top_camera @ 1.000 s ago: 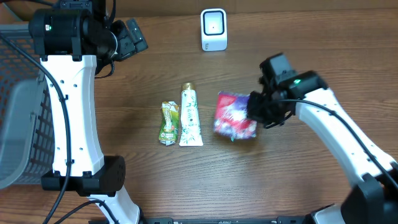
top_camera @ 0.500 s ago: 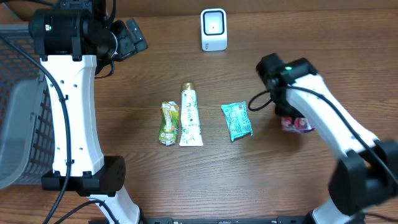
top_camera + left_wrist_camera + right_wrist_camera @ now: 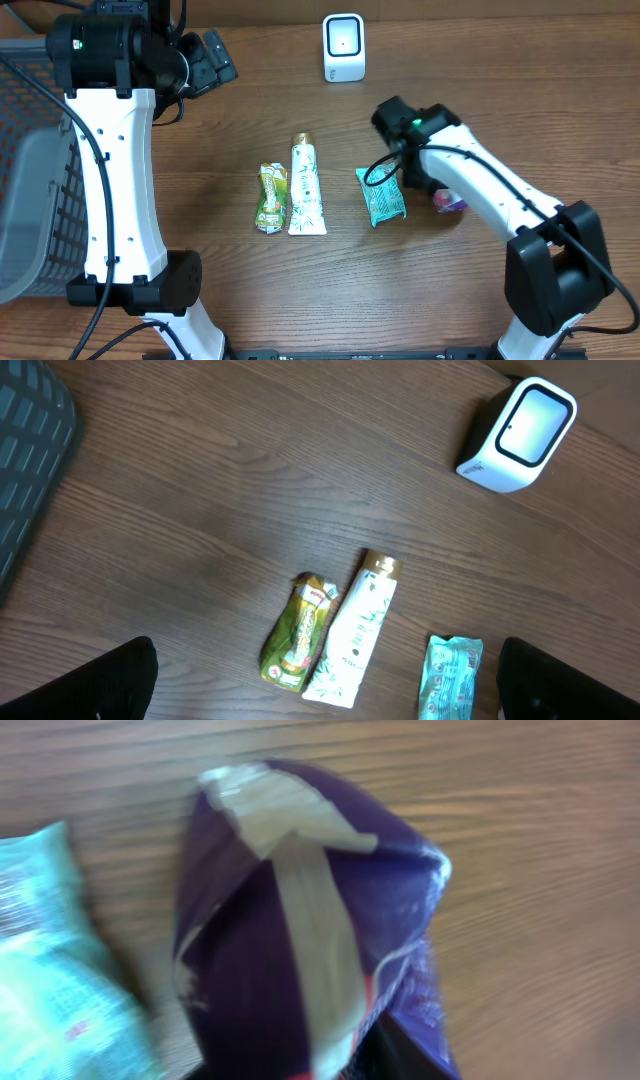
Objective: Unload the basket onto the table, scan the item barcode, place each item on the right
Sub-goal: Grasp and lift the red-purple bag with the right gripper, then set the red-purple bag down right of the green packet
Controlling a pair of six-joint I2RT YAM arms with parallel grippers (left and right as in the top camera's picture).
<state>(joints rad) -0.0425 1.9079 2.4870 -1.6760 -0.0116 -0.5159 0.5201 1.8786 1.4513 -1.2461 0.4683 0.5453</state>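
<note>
A purple packet (image 3: 300, 920) fills the right wrist view, blurred and right at the jaws of my right gripper (image 3: 330, 1060). Whether the fingers still pinch it does not show. From overhead only a corner of the purple packet (image 3: 449, 203) peeks out under the right arm, and the right gripper (image 3: 428, 188) is plainly visible. A teal packet (image 3: 382, 195) lies just left of it. The white barcode scanner (image 3: 343, 47) stands at the table's far edge. My left gripper (image 3: 215, 62) hangs open high at the back left, holding nothing.
A white tube (image 3: 306, 185) and a green packet (image 3: 270, 198) lie side by side at mid-table. A grey basket (image 3: 30, 200) sits at the left edge. In the left wrist view the scanner (image 3: 518, 435), tube (image 3: 355, 630) and teal packet (image 3: 450, 675) lie below.
The right arm carried the purple packet rightward off the teal packet, uncovering it, then swung back left a little. The left arm has not moved.
</note>
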